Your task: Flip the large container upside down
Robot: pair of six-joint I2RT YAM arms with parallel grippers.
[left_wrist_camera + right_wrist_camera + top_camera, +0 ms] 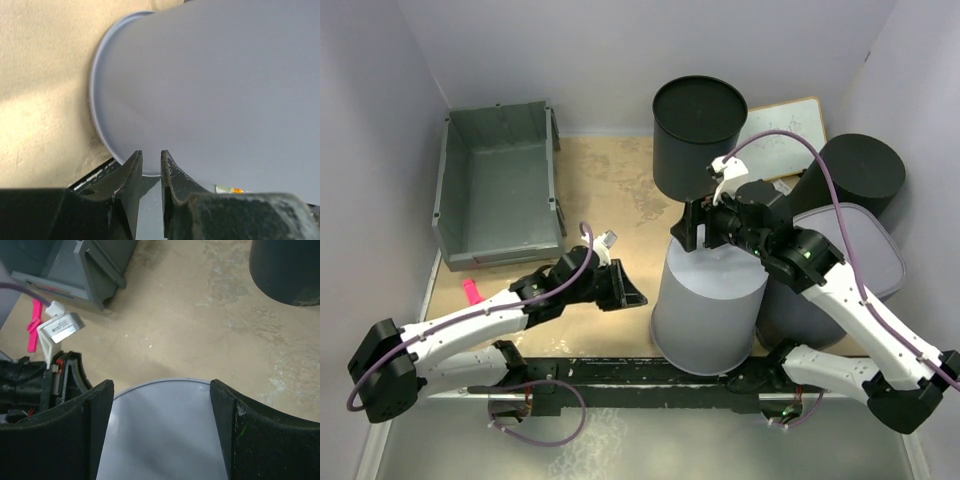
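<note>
A dark grey crate sits open side up in the far left corner of the table [620,190], against the left wall and well apart from both arms. The left gripper [150,157] points at the lower left side of the large container, a round light grey bin [710,300], which stands upside down at the near centre. Its jaws are narrow, with a slim gap and nothing between them. The right gripper [161,390] hangs over the bin's far top edge, jaws spread wide and empty. A black cylinder [700,135] stands just beyond.
</note>
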